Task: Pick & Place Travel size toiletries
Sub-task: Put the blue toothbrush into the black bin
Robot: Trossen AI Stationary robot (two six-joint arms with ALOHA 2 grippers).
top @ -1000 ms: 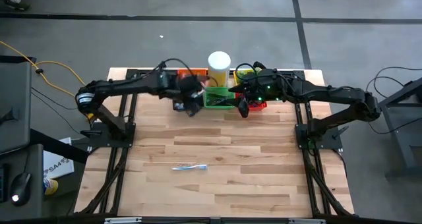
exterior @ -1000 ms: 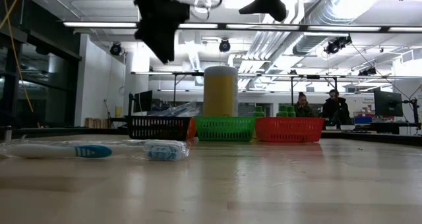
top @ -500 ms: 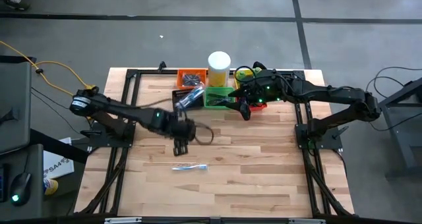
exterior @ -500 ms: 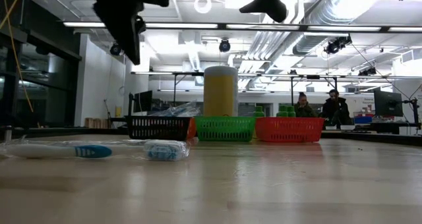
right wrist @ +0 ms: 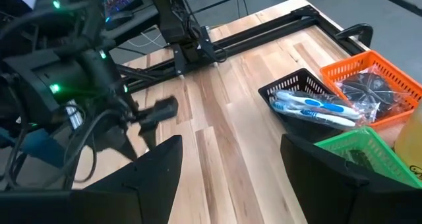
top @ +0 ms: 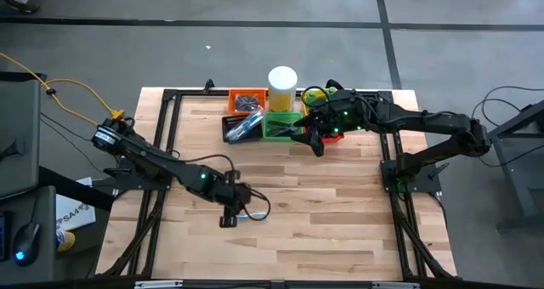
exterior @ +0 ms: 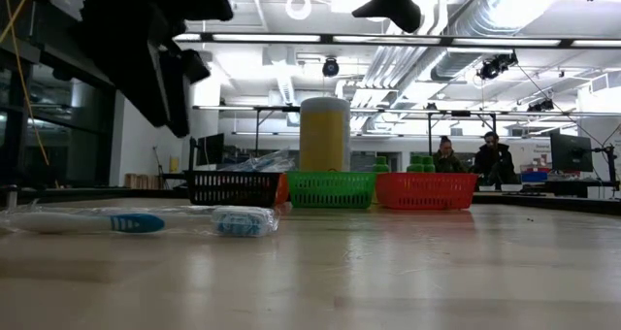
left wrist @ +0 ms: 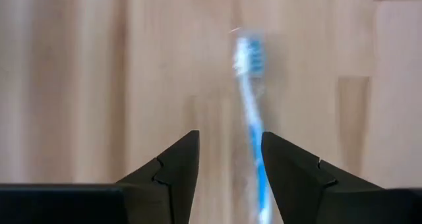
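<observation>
A wrapped white-blue toothbrush lies alone on the near tabletop, well apart from the black basket, orange basket, green basket, red basket and white cylinder along the far edge. Since a second ago the left pincer has swung from the baskets to hover over the toothbrush, fingers apart and empty. The right pincer hangs open, empty, by the red basket.

Open tabletop around the toothbrush; baskets well apart.
</observation>
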